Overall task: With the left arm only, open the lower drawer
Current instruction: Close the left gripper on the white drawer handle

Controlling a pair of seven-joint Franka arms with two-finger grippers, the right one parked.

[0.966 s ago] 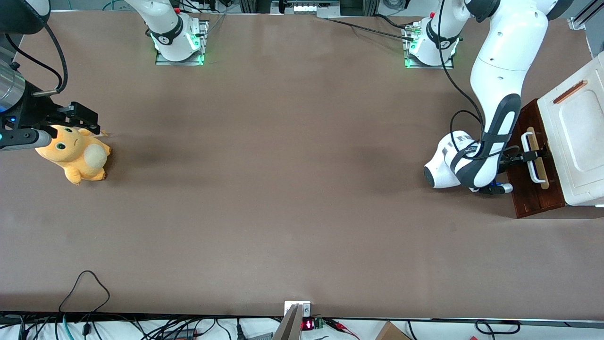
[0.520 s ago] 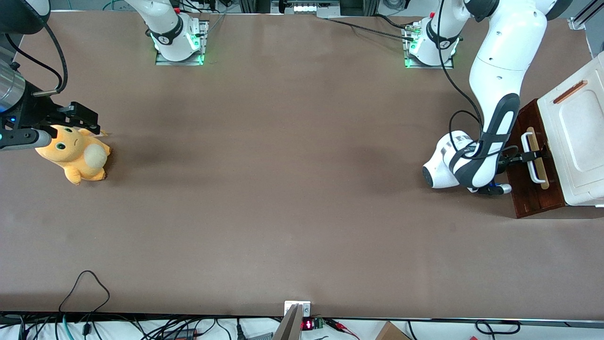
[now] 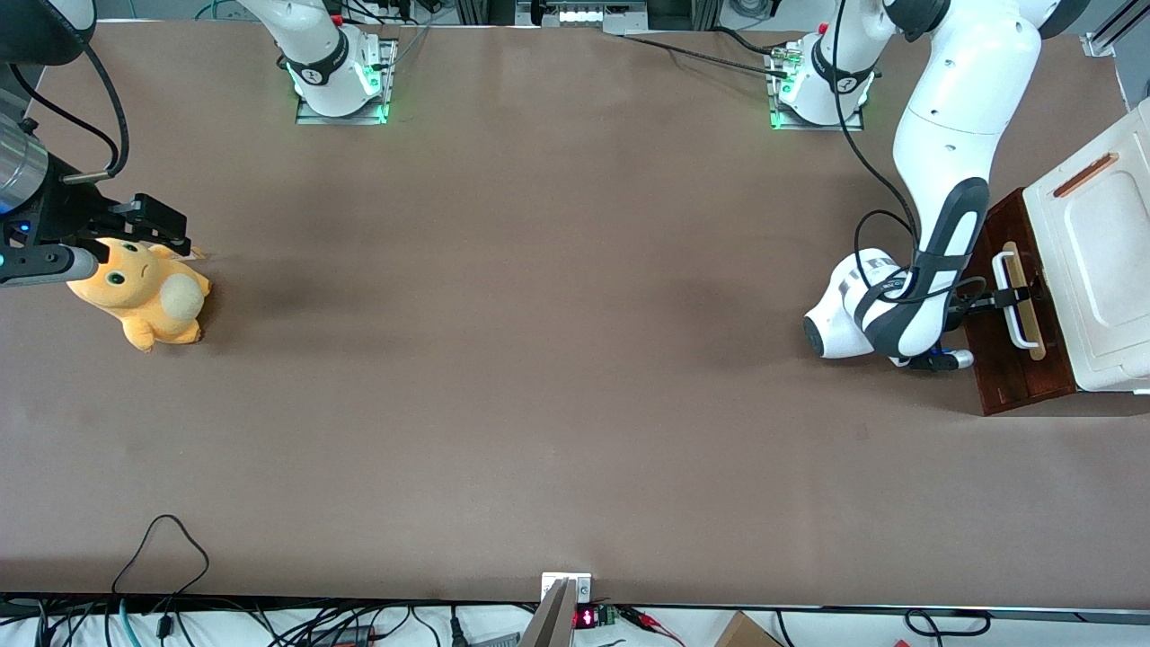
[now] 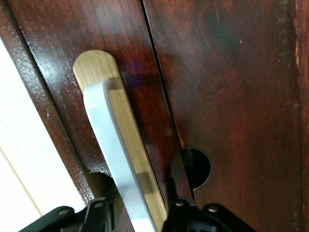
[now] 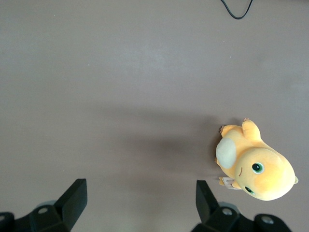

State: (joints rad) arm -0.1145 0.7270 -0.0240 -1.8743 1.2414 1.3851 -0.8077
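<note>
Two black fingers [image 4: 181, 208] of the left arm's tool [image 3: 1013, 297] pinch the white bar handle [image 4: 116, 159] of the dark reddish-brown wooden drawer [image 3: 1015, 368], middle right of the front view.

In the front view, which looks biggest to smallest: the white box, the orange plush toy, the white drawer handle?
1. White box with brown slot
2. Orange plush toy
3. White U-shaped bar handle of the lower drawer; the left arm's gripper sits at it.

Plush toy on the tabletop

A soft orange plush animal [image 5: 256, 166] with a cream belly lies on the brown matte tabletop [image 5: 120, 87], a thin black cable loop [image 5: 236, 9] at its twelve o'clock.
</note>
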